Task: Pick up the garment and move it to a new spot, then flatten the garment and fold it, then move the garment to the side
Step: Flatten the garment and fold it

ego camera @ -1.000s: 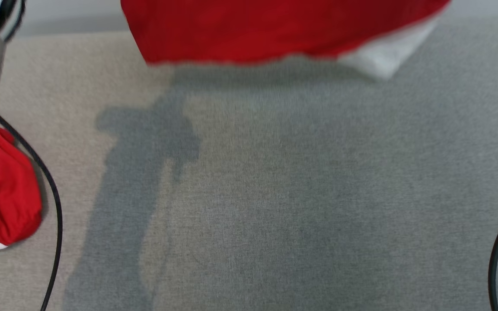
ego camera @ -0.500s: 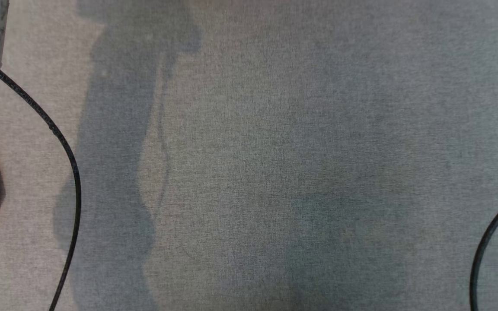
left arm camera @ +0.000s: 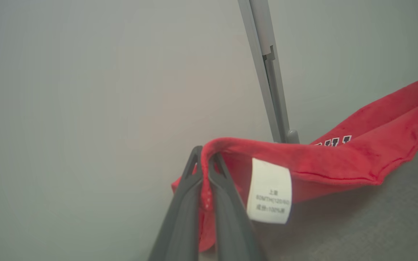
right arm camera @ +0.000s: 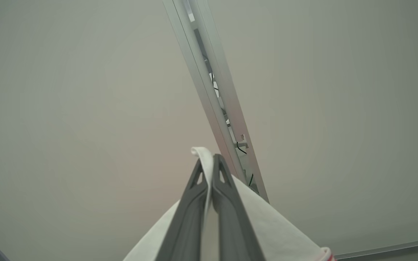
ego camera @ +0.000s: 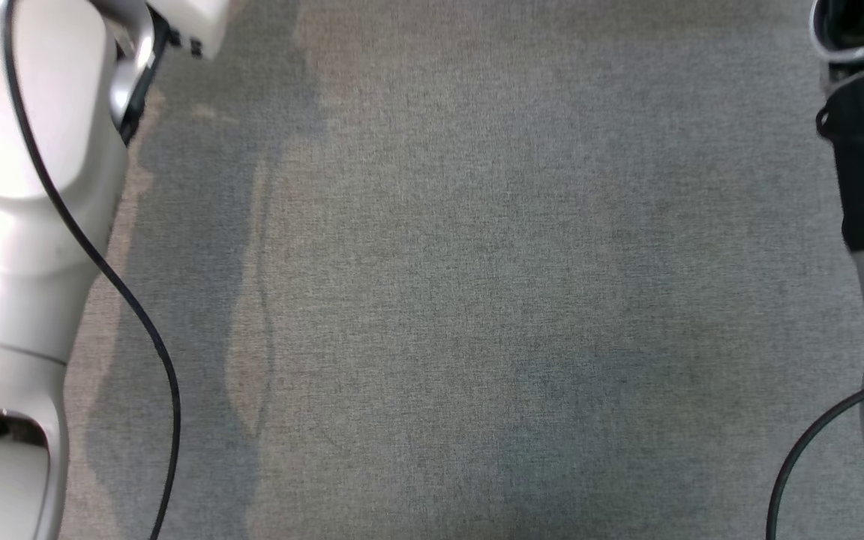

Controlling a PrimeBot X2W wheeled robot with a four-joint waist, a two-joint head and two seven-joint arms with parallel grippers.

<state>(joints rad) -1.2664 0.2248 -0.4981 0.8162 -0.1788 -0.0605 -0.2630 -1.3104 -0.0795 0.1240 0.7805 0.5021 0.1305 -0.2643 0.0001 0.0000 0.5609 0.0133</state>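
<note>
Left end effector (left arm camera: 205,155), pinching fleecy red garment (left arm camera: 343,163)

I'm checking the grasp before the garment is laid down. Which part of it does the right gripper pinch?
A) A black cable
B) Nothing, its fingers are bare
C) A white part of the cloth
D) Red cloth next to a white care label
C: in the right wrist view, the right gripper is shut on a white fold of the garment.
</note>
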